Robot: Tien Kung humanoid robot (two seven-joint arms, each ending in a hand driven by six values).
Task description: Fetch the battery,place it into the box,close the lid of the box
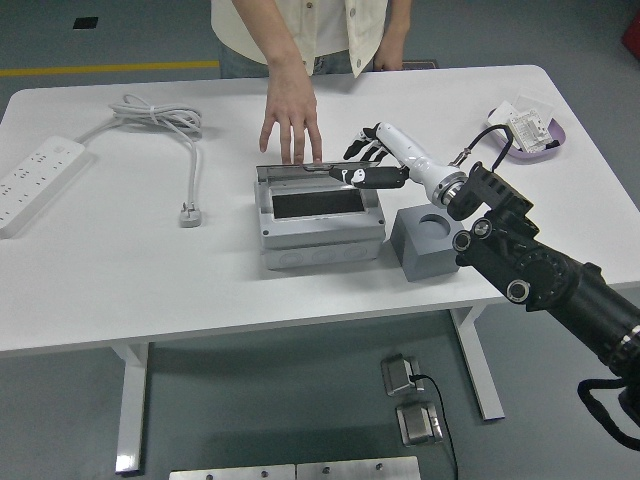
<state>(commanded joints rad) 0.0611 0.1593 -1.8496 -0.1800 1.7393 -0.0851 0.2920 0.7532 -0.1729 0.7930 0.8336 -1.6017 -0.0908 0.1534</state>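
A grey box (320, 228) sits at the table's middle. Its clear lid (318, 188) is pushed partway down over the opening. My right hand (362, 170) rests its black-tipped fingers on the lid's right part, fingers relaxed and holding nothing. A dark inside shows below the lid; the battery cannot be made out. A person's hand (291, 120) lies flat on the table just behind the box, fingertips at the lid's hinge edge. My left arm is out of view.
A grey block with a round hole (431, 240) stands right of the box, under my right forearm. A white power strip (34, 180) and its coiled cable (160, 118) lie far left. A packet on a purple dish (529, 130) is far right.
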